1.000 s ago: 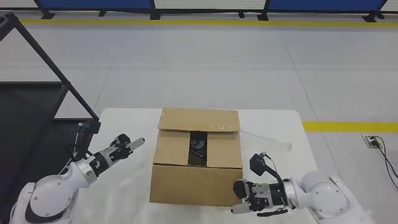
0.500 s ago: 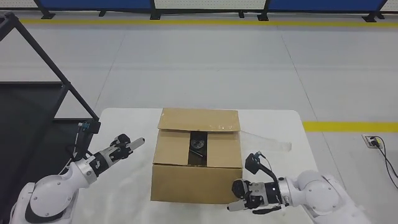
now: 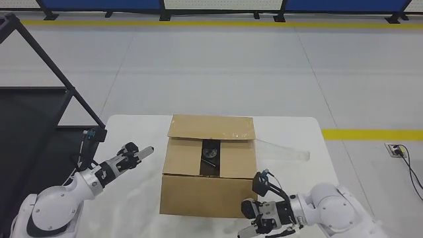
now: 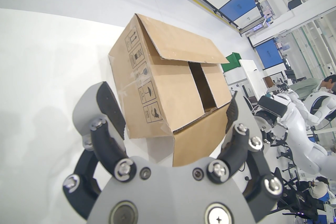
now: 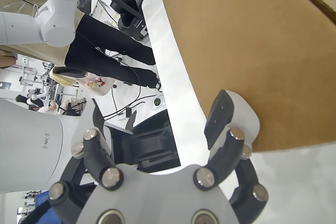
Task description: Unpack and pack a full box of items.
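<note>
Jaws of my right gripper (image 5: 160, 117): spread wide, nothing between them. One pad (image 5: 219, 114) lies just beside the plain near wall of the box (image 5: 249, 38); I cannot tell whether it touches.

Change over the last second: this gripper has shifted slightly down and toward the tabletop's near edge, staying by the box's near right corner. My left gripper (image 4: 168, 101) has not moved. Its jaws are likewise released and empty, and it points at the box's left wall from well apart.

Judgement: my right arm is lining up on the near wall or near flap. Unpacking has not begun, as nothing is out of the box.

The box stands mid-tabletop (image 3: 132, 198), closer to the near edge than to the far one. Its far flap (image 3: 211, 127) is tilted up. The side flaps are folded nearly flat, with a dark slot (image 3: 210, 155) between them. The contents in the slot are too dim to name.
</note>
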